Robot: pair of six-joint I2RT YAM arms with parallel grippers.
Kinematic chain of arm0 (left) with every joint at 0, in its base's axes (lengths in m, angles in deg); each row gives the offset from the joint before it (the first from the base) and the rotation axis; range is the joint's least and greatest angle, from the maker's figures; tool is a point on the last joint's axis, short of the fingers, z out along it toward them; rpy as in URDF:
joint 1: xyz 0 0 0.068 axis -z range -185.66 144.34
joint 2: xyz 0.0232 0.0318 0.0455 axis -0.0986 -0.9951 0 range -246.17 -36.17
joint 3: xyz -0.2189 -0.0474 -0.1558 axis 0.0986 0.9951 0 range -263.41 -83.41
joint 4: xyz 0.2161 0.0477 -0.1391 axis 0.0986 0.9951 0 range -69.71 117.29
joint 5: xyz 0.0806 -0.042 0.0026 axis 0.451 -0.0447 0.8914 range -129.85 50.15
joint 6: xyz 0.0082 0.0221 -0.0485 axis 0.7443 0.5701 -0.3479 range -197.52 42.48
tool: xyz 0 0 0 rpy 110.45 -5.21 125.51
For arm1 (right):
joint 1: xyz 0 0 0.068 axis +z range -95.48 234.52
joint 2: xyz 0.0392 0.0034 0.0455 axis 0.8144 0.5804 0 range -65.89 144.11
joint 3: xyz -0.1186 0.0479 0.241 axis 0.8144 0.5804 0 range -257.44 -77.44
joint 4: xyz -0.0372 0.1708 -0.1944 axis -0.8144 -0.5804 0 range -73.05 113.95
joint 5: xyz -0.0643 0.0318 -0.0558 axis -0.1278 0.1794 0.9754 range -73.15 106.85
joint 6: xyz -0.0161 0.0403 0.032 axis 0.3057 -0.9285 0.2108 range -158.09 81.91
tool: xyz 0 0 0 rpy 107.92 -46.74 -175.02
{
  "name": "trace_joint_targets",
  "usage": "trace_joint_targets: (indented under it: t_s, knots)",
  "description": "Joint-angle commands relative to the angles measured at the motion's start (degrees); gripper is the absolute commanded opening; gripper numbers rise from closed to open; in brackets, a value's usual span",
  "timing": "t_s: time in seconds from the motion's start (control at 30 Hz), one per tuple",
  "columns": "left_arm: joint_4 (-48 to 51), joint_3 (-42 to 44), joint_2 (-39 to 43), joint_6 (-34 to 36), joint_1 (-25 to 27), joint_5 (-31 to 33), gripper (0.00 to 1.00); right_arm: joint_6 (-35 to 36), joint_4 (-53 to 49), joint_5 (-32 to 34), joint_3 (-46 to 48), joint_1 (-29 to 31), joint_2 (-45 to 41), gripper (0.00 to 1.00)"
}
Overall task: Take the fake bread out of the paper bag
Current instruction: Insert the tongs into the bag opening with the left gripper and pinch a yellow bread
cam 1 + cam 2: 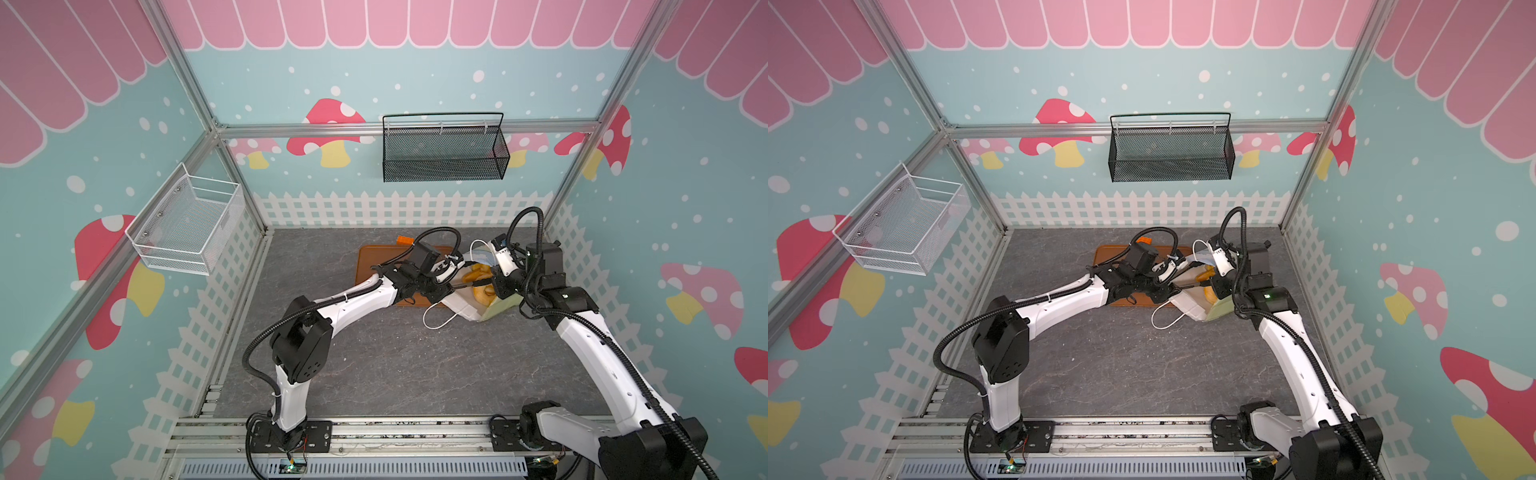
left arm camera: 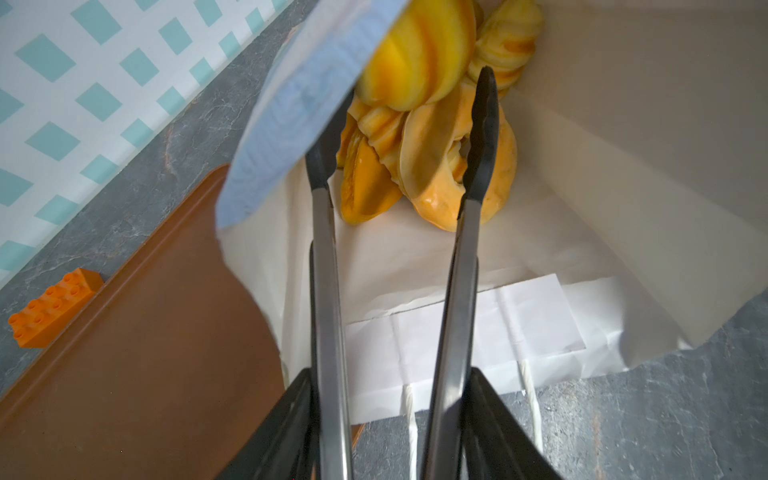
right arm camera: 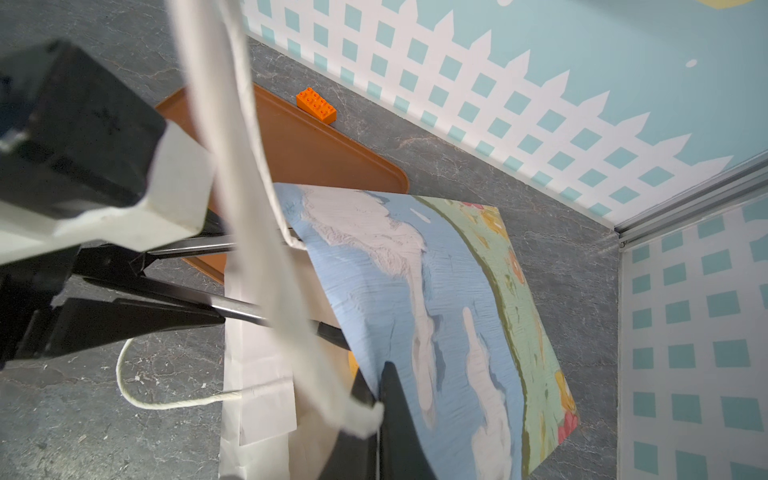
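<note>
My left gripper [image 2: 390, 376] was clamped around a pair of steel kitchen tongs with black tips [image 2: 465, 266]. Their arms stood apart and reached straight into the mouth of the tall white-lined paper bag with blue sky print [image 2: 623, 216], which lay on its side next to the flat orange-brown tray [image 2: 145, 353]. The glossy golden-yellow fake bread [image 2: 419, 54] sat heaped at the bag's far end, dead ahead along the tongs' long axis, with one tip lying across the ring doughnut [image 2: 440, 183]. My right gripper [image 3: 380, 415], closed on the bag's upper panel, held the mouth open, so I judged the left arm was the one placed to pick.
</note>
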Motion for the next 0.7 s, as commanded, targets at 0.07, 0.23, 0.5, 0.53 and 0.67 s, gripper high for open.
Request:
trace_joint_targets:
  t_s: [0.07,0.23,0.5,0.53,0.67]
  knots:
    - [-2.82,-1.84,-0.23,2.90,-0.10,-4.05,0.49,1.31,-0.31,-1.61,-1.48,0.43,1.11,0.00]
    - [-4.22,1.84,2.75,3.03,-0.10,-4.42,0.38,0.96,-0.28,-0.25,-1.63,0.43,0.88,0.00]
    - [-6.56,7.92,7.82,1.72,-0.02,-4.30,0.19,0.77,-0.39,1.60,-2.18,0.43,0.77,0.00]
    - [-6.79,8.49,8.51,1.47,0.03,-4.27,0.16,0.72,-0.47,2.09,-2.31,0.47,0.69,0.00]
    - [-7.29,11.15,11.89,0.68,0.07,-4.38,0.09,-0.10,-0.90,5.41,-2.37,0.48,0.40,0.00]
